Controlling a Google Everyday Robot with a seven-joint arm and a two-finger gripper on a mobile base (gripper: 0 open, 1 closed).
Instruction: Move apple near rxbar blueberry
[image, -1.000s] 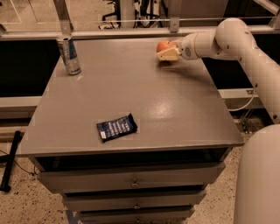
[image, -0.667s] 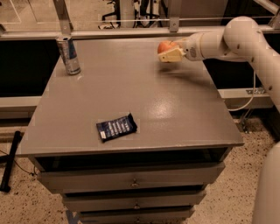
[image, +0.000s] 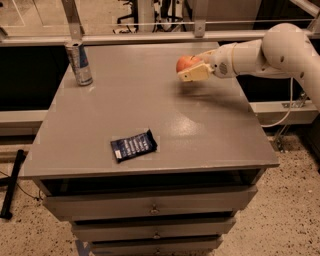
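The red-orange apple (image: 186, 63) is held in my gripper (image: 192, 69) above the far right part of the grey table (image: 200, 130), lifted off the surface. The cream fingers (image: 196, 74) are shut on the apple from the right side and below. My white arm reaches in from the right edge. The rxbar blueberry (image: 133, 145), a flat dark navy wrapper with pale lettering, lies near the table's front edge, left of centre, well apart from the apple.
A tall silver-blue drink can (image: 79, 63) stands at the table's far left corner. A metal railing (image: 150, 36) runs behind the table. Drawers (image: 152, 205) sit under the tabletop. A black pole (image: 11, 182) leans on the floor at left.
The gripper has carried the apple slightly toward the front and left. The wrapper and can have not moved.
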